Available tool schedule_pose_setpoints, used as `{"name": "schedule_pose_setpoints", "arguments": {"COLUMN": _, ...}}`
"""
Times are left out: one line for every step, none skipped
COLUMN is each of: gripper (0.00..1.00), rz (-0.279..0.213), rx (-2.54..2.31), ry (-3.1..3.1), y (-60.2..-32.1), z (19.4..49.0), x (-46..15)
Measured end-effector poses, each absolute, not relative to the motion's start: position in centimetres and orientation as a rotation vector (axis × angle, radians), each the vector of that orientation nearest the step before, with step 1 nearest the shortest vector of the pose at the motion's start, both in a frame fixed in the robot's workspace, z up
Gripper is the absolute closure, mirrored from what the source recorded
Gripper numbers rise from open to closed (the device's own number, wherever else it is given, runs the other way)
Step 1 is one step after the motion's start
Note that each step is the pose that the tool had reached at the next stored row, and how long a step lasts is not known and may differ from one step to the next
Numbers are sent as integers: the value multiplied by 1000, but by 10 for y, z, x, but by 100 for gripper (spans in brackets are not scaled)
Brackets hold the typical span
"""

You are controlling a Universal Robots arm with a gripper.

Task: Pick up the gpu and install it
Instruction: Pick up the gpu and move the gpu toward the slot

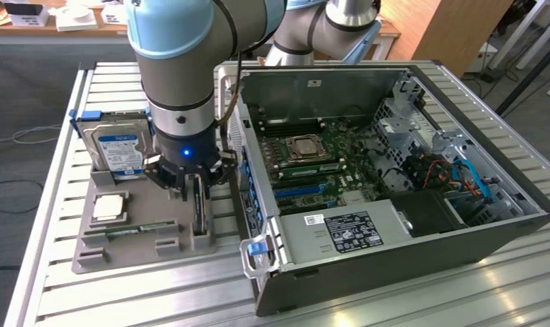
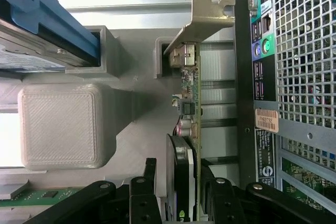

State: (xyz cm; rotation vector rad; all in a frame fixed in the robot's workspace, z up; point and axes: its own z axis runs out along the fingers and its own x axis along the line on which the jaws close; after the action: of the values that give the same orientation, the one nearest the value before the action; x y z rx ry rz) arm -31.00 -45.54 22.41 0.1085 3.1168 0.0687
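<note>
Wrist view: gripper (image 2: pixel 181 179) jaws apart, straddling gpu (image 2: pixel 190 93), which stands on edge in gray tray (image 2: pixel 139 114) slot, at tray edge next to pc case (image 2: pixel 304 51). Pick step, I reckon; nxt needs square pinch on board, w/o tilting it.

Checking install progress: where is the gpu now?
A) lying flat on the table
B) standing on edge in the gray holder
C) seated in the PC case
B: the gpu stands on edge in the gray holder, the open pincer straddling it.
</note>
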Motion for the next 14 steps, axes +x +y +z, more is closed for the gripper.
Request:
{"name": "schedule_pose_setpoints", "arguments": {"gripper": 57, "rz": 69, "rx": 108, "ry": 3117, "y": -455, "z": 224, "x": -310}}
{"name": "schedule_pose_setpoints", "arguments": {"gripper": 57, "rz": 69, "rx": 109, "ry": 3117, "y": -455, "z": 224, "x": -310}}
{"name": "schedule_pose_setpoints", "arguments": {"gripper": 57, "rz": 69, "rx": 109, "ry": 3117, "y": -455, "z": 224, "x": -310}}
{"name": "schedule_pose_setpoints", "arguments": {"gripper": 57, "rz": 69, "rx": 109, "ry": 3117, "y": -455, "z": 224, "x": -310}}
{"name": "schedule_pose_setpoints", "arguments": {"gripper": 57, "rz": 69, "rx": 109, "ry": 3117, "y": -455, "z": 224, "x": -309}}
{"name": "schedule_pose_setpoints", "arguments": {"gripper": 57, "rz": 69, "rx": 109, "ry": 3117, "y": -455, "z": 224, "x": -309}}
{"name": "schedule_pose_setpoints", "arguments": {"gripper": 57, "rz": 69, "rx": 109, "ry": 3117, "y": -455, "z": 224, "x": -309}}
{"name": "schedule_pose_setpoints", "arguments": {"gripper": 57, "rz": 69, "rx": 109, "ry": 3117, "y": -455, "z": 224, "x": -309}}
{"name": "schedule_pose_setpoints", "arguments": {"gripper": 57, "rz": 69, "rx": 109, "ry": 3117, "y": -455, "z": 224, "x": -308}}
{"name": "schedule_pose_setpoints", "arguments": {"gripper": 57, "rz": 69, "rx": 109, "ry": 3117, "y": -455, "z": 224, "x": -308}}
{"name": "schedule_pose_setpoints", "arguments": {"gripper": 57, "rz": 69, "rx": 109, "ry": 3117, "y": -455, "z": 224, "x": -308}}
{"name": "schedule_pose_setpoints", "arguments": {"gripper": 57, "rz": 69, "rx": 108, "ry": 3117, "y": -455, "z": 224, "x": -308}}
{"name": "schedule_pose_setpoints", "arguments": {"gripper": 57, "rz": 69, "rx": 109, "ry": 3117, "y": -455, "z": 224, "x": -308}}
{"name": "schedule_pose_setpoints", "arguments": {"gripper": 57, "rz": 69, "rx": 109, "ry": 3117, "y": -455, "z": 224, "x": -308}}
